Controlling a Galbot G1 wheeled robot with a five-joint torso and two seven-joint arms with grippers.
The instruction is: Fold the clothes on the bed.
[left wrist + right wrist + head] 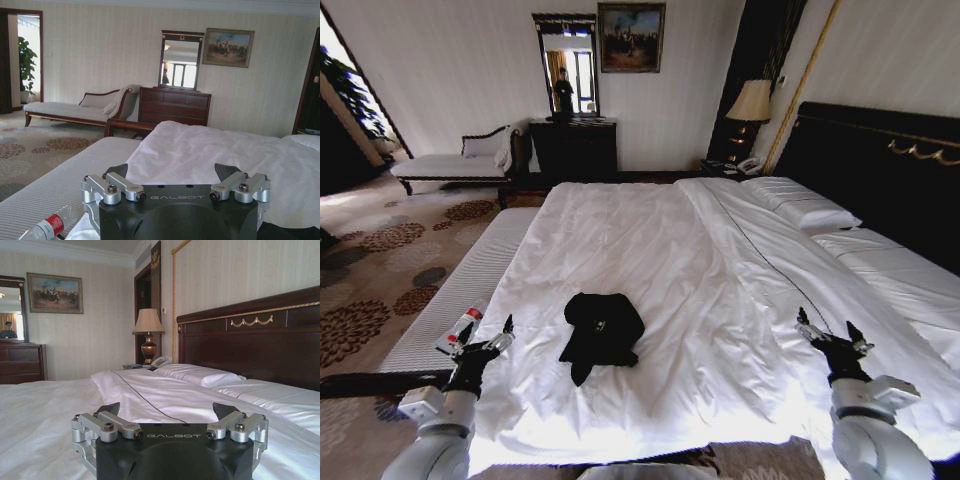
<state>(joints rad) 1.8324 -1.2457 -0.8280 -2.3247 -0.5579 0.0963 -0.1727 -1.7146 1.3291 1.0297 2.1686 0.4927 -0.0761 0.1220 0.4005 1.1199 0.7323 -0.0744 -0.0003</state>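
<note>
— Where's the T-shirt (601, 333)?
— Bunched in a dark heap on the bed (720, 300), near its foot edge, between both arms.
— Folded?
— Seemingly not; the whole job looks left. The left gripper (487, 336) and right gripper (830, 331) hover at either side, fingers spread, holding nothing.

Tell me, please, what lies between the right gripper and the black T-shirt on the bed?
Only bare, wrinkled white duvet lies between the right gripper and the black T-shirt; the head view shows it.

Plastic bottle (459, 329) on grey bench (470, 275); chaise (450, 160), dresser (574, 148), lamp (752, 102) behind.
</note>
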